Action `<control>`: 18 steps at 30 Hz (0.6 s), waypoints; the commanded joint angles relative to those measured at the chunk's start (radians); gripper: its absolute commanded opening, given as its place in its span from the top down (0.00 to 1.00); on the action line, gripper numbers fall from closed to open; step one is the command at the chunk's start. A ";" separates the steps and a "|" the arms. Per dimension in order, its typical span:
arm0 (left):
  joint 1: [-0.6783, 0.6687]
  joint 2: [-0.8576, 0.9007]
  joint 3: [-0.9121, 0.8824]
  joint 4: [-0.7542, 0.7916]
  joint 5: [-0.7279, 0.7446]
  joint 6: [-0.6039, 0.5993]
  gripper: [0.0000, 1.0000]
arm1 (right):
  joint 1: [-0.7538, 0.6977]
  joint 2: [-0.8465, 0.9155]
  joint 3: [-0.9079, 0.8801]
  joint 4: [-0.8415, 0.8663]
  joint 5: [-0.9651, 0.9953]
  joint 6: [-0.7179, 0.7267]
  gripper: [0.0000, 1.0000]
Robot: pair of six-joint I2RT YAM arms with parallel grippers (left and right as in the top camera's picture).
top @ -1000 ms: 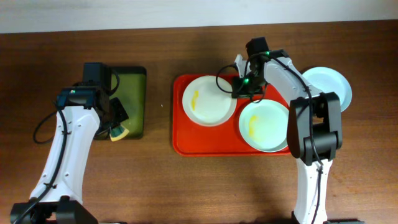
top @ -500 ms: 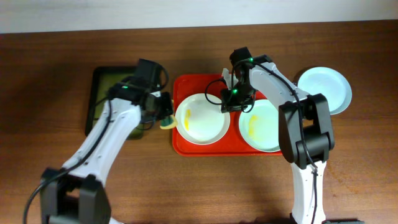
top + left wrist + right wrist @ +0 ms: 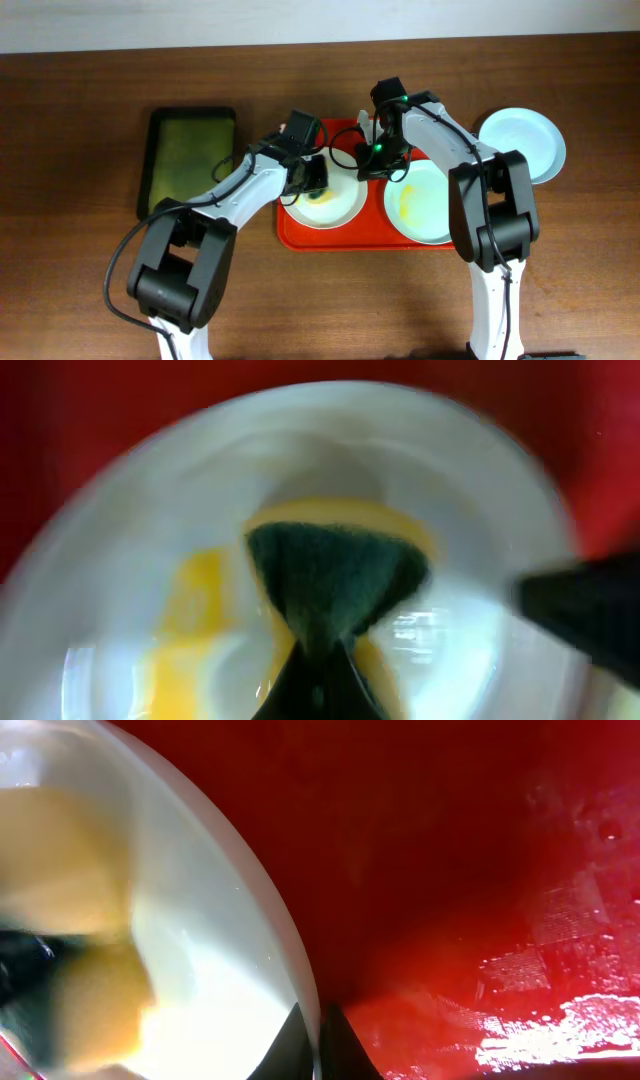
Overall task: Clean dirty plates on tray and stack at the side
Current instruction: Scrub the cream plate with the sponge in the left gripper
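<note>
The red tray (image 3: 290,236) holds a cream-white plate (image 3: 345,206) on its left and a mint-green plate (image 3: 428,205) with a yellow smear on its right. A second mint-green plate (image 3: 524,140) lies on the table to the right of the tray. My left gripper (image 3: 316,186) is shut on a green and yellow sponge (image 3: 335,575) and presses it onto the cream plate (image 3: 480,500), next to a yellow smear (image 3: 190,610). My right gripper (image 3: 372,166) is shut on the cream plate's rim (image 3: 312,1020), over the tray (image 3: 450,870).
A dark green tray (image 3: 190,160) lies on the table to the left of the red tray. The wooden table's far edge runs along the top of the overhead view.
My left arm has swung right from the dark green tray, carrying the sponge onto the cream plate. My right gripper took the plate's rim and shifted it slightly left, then held still.
</note>
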 commanded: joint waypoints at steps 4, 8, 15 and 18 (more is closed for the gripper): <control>0.032 0.002 0.023 -0.171 -0.394 -0.005 1.00 | 0.003 0.024 -0.027 0.013 0.064 0.011 0.96; 0.036 -0.076 0.074 -0.209 -0.362 -0.006 1.00 | 0.003 0.024 -0.027 0.014 0.064 0.011 0.96; 0.005 -0.142 0.065 -0.193 0.024 -0.006 1.00 | 0.003 0.024 -0.027 0.018 0.063 0.011 0.96; -0.032 -0.090 0.038 -0.193 -0.004 -0.006 1.00 | 0.003 0.024 -0.027 0.018 0.063 0.011 0.96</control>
